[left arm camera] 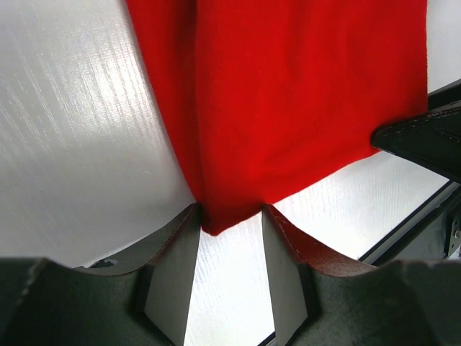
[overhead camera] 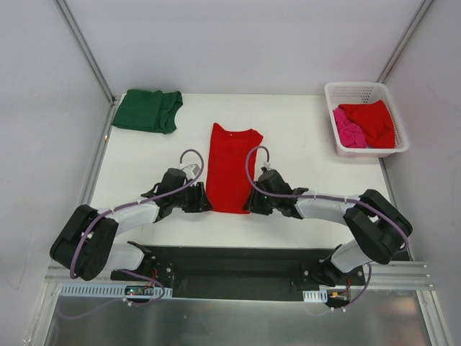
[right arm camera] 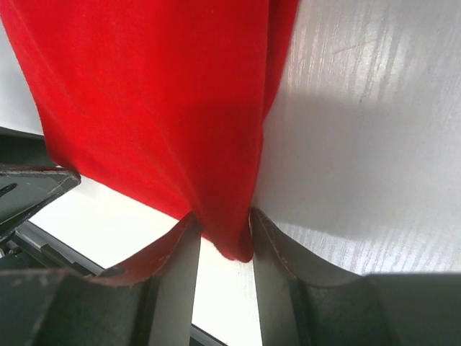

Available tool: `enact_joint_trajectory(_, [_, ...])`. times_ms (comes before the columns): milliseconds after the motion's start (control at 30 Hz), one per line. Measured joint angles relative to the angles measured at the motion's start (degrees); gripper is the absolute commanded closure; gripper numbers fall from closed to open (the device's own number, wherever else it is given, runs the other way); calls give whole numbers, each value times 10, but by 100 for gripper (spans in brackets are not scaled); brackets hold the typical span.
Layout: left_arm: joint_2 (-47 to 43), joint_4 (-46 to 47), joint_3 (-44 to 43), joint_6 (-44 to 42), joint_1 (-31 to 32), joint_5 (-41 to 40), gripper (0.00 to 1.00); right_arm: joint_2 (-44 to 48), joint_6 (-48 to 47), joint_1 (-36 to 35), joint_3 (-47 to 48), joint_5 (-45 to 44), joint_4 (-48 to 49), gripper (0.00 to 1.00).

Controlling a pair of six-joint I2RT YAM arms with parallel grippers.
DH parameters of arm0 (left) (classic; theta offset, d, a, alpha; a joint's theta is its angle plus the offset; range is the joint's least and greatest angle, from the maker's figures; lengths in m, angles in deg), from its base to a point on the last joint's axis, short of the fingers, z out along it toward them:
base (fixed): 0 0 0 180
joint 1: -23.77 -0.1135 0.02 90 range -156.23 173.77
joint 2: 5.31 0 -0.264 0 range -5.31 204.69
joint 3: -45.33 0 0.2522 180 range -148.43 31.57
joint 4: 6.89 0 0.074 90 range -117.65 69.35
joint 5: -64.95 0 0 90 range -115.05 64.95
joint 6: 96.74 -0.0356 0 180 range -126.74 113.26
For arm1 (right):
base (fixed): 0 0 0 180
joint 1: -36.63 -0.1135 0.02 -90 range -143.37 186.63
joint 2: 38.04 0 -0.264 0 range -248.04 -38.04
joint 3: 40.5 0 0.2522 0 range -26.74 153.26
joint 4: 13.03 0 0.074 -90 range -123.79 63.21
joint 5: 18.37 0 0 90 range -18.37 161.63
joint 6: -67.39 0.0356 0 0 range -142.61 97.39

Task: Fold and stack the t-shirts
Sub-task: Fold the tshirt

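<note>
Though folded narrow, red t-shirt [overhead camera: 232, 167] looks smooth.

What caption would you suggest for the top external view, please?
The left gripper and right gripper stand part open around the near corners of the red t-shirt; the green t-shirt lies folded far left.

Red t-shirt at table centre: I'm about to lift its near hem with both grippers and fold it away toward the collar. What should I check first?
1. The left gripper has the near left corner of the red t-shirt between its fingers: ok.
2. The right gripper has the near right corner between its fingers: ok.
3. Sleeves are folded in, so the shirt lies as a narrow strip: ok.
4. The green t-shirt lies apart at the far left, off the fold path: ok.
5. The basket stands clear at the far right: ok.
6. Both grips will be deep enough to survive the lift: cannot tell.
</note>
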Motion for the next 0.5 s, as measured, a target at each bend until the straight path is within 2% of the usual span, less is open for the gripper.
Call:
enact_joint_trajectory(267, [0, -2, 0, 0, 0, 0, 62, 4, -2, 1, -5, -3, -7, 75])
enact_joint_trajectory(367, [0, -3, 0, 0, 0, 0, 70, 5, -2, 1, -7, -3, -7, 80])
enact_joint_trajectory(400, [0, -4, 0, 0, 0, 0, 74, 5, -2, 1, -8, -4, -7, 81])
enact_joint_trajectory(433, [1, -5, 0, 0, 0, -1, 83, 5, -2, 1, -9, -4, -7, 82])
enact_joint_trajectory(500, [4, -7, 0, 1, 0, -2, 87, 8, -2, 1, -10, -4, -7, 82])
